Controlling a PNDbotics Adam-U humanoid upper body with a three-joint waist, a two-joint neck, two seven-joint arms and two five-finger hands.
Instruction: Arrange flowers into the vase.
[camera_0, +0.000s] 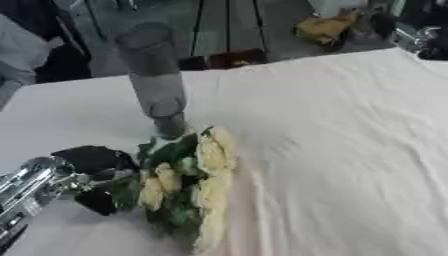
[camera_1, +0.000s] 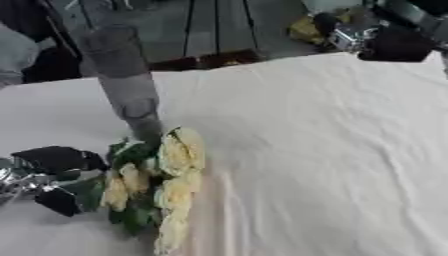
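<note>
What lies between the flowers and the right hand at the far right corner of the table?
Only bare white tablecloth, as the right eye view shows: nothing stands between the flowers and the right hand.

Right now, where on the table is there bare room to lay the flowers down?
The wide cloth right of the flowers is bare up to the far edge. It is crowded on the left: the vase stands just behind the flowers, and the left hand is at them. The right hand sits at the far right corner.
</note>
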